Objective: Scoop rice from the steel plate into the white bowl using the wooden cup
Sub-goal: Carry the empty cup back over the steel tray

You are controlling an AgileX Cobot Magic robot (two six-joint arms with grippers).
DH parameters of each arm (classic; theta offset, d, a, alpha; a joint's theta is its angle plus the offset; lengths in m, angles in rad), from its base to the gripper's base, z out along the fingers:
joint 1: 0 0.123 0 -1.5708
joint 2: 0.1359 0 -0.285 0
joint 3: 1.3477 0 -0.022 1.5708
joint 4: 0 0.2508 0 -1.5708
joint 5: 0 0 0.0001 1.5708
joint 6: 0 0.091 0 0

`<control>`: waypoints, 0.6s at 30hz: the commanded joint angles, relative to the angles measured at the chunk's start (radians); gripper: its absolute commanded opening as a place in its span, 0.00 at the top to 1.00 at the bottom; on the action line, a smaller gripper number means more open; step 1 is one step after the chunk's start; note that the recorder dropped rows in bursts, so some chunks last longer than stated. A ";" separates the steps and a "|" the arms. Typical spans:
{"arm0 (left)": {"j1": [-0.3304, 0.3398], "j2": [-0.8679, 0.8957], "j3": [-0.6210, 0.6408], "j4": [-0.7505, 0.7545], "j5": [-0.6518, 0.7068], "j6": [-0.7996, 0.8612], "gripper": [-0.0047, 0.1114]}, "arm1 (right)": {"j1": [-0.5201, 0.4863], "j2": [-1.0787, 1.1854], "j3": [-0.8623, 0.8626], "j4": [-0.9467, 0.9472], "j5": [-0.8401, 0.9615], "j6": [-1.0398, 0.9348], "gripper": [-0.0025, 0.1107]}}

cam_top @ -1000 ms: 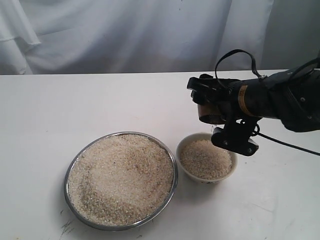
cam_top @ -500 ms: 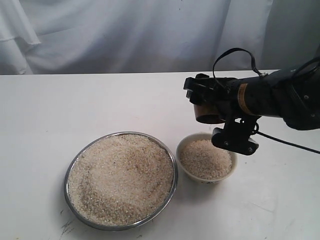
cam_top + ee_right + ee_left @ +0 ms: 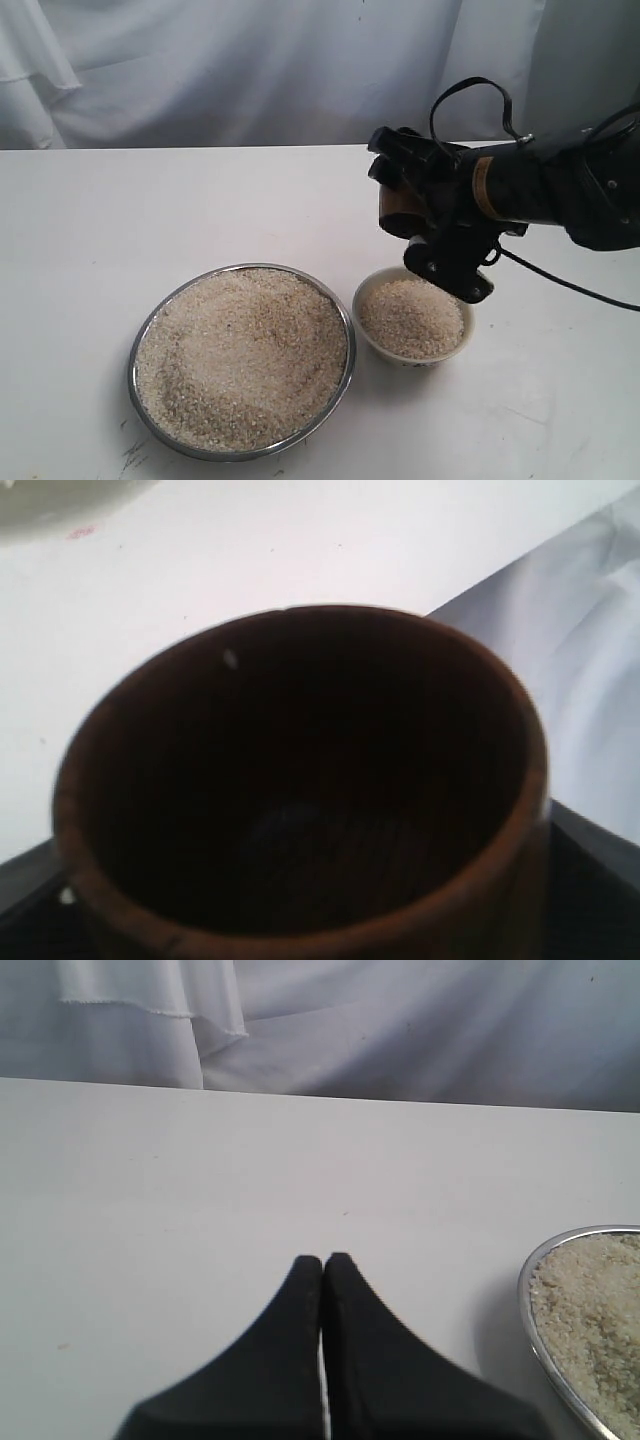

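Note:
The steel plate (image 3: 146,330) lies at the front left of the table, heaped with pale rice (image 3: 245,352); its rim (image 3: 530,1310) also shows in the left wrist view. To its right stands the white bowl (image 3: 372,343), filled with rice (image 3: 412,316). My right gripper (image 3: 402,190) hangs above the bowl's far rim, shut on the wooden cup (image 3: 397,213), which is tipped upside down. In the right wrist view the cup (image 3: 300,780) fills the frame, its dark inside empty but for a stray grain or two. My left gripper (image 3: 323,1260) is shut on nothing, over bare table.
A white cloth backdrop (image 3: 250,70) hangs behind the white table (image 3: 150,210). A black cable (image 3: 570,283) trails from the right arm over the table at the right.
The right gripper has lifted slightly and rotated with the cup, staying over the bowl. Plate and bowl have stayed where they were.

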 commanded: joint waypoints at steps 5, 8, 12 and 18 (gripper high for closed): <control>-0.003 -0.004 0.005 0.001 -0.013 0.000 0.96 | 0.004 0.008 0.002 0.002 -0.022 0.515 0.98; -0.003 -0.004 0.005 0.001 -0.013 0.000 0.96 | -0.006 0.014 0.002 0.064 -0.110 0.654 0.98; -0.003 -0.004 0.005 0.001 -0.013 0.000 0.96 | -0.020 0.014 0.000 0.099 -0.261 0.794 0.98; -0.003 -0.004 0.005 0.001 -0.013 0.000 0.96 | -0.020 0.037 -0.020 0.099 -0.376 0.834 0.98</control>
